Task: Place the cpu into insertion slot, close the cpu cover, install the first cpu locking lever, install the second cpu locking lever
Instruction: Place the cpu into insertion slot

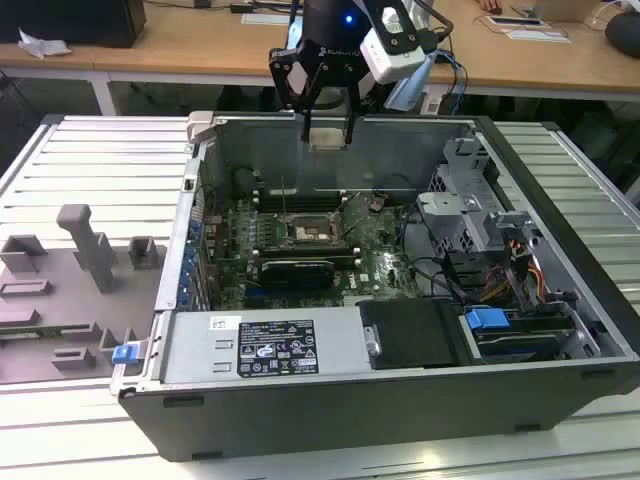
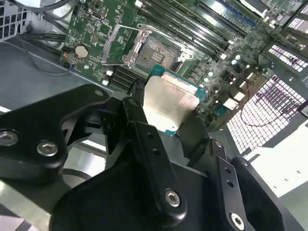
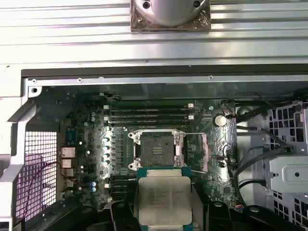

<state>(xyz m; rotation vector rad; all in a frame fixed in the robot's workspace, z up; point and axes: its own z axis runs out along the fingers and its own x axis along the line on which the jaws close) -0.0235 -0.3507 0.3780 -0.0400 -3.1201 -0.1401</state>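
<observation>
Holding the cpu (image 3: 163, 202) flat in the gripper (image 1: 327, 130), pinched tight on two sides. Hanging high over the open case (image 1: 400, 410). Well apart from the slot (image 3: 155, 150) down below: bare, uncovered, sides lined up square with the cpu. Not yet in.

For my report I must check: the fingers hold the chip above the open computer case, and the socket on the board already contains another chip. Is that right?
Not quite. The socket is empty: the first wrist view shows its bare contacts. The fingers do hold the chip above the open computer case.
</observation>
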